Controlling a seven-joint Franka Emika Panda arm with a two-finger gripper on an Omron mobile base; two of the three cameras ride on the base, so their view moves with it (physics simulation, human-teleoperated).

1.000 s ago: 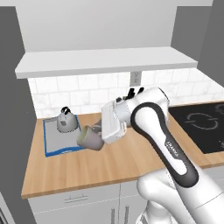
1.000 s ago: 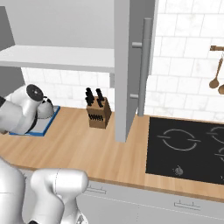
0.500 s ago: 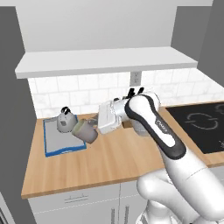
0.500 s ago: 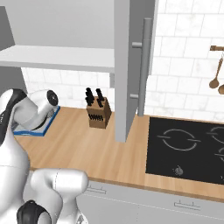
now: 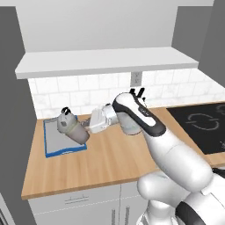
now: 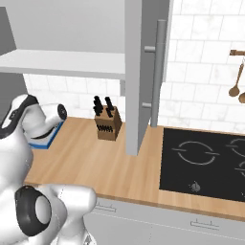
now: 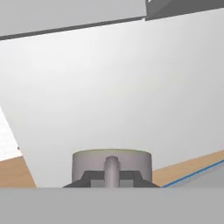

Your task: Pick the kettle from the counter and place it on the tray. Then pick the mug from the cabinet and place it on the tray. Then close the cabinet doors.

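I am holding the mug [image 5: 78, 132] in my gripper [image 5: 88, 129], clamped tight on its handle, tilted just over the near right corner of the tray [image 5: 52, 147], beside the kettle [image 5: 65, 121] (already sitting on the tray). Releasing it tilted, I risk it tipping against the kettle or rolling onto the tabletop [image 5: 105, 162].

Kettle [image 5: 65, 119] on tray [image 5: 52, 140], mug [image 5: 78, 132] tilted just right of it, over tray.
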